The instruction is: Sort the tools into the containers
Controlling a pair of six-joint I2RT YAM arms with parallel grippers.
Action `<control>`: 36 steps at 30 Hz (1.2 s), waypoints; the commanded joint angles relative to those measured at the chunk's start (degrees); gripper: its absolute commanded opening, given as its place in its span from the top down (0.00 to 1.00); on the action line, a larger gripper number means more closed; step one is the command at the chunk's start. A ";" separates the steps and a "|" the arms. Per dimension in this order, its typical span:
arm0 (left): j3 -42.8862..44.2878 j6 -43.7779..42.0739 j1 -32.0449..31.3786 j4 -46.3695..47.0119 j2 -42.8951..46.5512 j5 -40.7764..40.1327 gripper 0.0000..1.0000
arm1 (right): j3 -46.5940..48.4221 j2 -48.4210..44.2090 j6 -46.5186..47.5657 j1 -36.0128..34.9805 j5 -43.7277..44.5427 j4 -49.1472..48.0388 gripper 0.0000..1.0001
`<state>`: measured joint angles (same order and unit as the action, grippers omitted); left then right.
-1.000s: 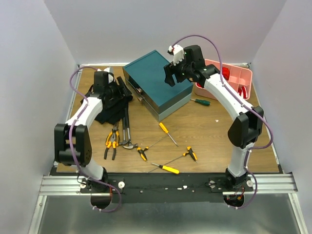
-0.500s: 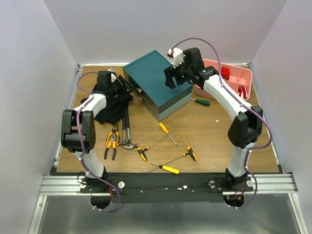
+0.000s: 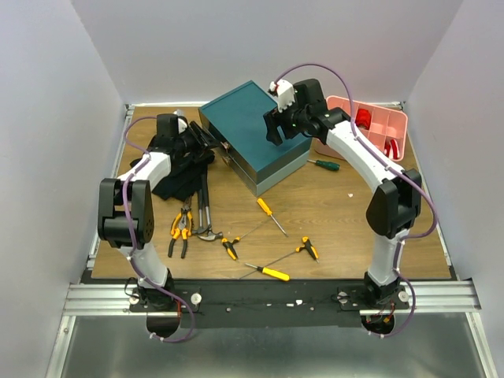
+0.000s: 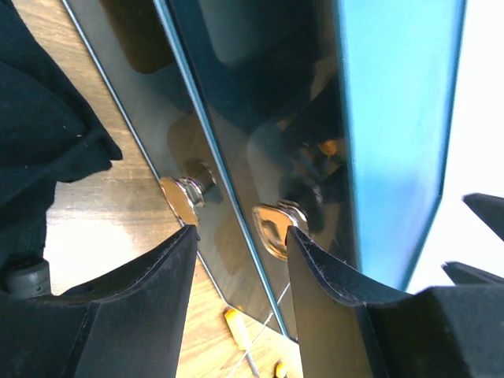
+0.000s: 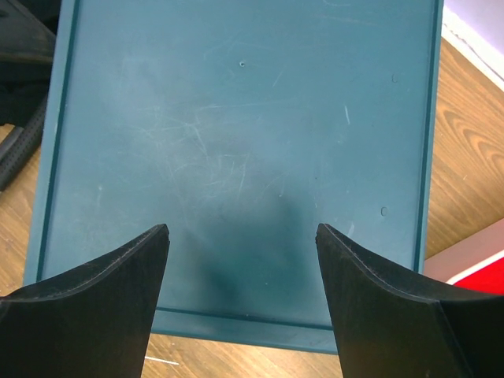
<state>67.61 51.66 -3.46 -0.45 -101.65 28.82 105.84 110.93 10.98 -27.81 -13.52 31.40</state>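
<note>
Wooden table | teal drawer box, contents unclear | left gripper spread at drawer knobs | right gripper spread over top

top external sits high behind the arm bases, tilted down and forward, far enough back to take in the whole tabletop and both arms. left wrist cam looks out between the fingers of the left claw, rolled sideways, right up against the clear drawer fronts of the teal box; just a strip of wood and black cloth beside them. right wrist cam points straight down past the right claw onto the box top, much nearer than the top view, box nearly fills frame. all three share the box; top and left wrist also share the cloth.
</note>
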 commanded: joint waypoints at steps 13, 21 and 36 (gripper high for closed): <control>1.55 -0.77 -1.19 -3.85 1.71 -2.01 0.41 | 0.15 2.71 0.79 -0.58 1.04 -0.37 0.17; 3.66 -2.44 -3.30 -8.33 -0.83 -5.17 0.38 | 0.68 2.97 1.85 -0.58 2.53 -0.90 0.17; 4.20 -11.84 0.56 -36.11 8.12 -27.41 0.37 | -3.89 1.57 5.98 -1.10 7.10 -1.69 0.17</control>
<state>76.69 44.36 -6.48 -27.33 -97.36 10.68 104.07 112.97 15.29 -28.51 -8.75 30.00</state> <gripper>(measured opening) 0.620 0.829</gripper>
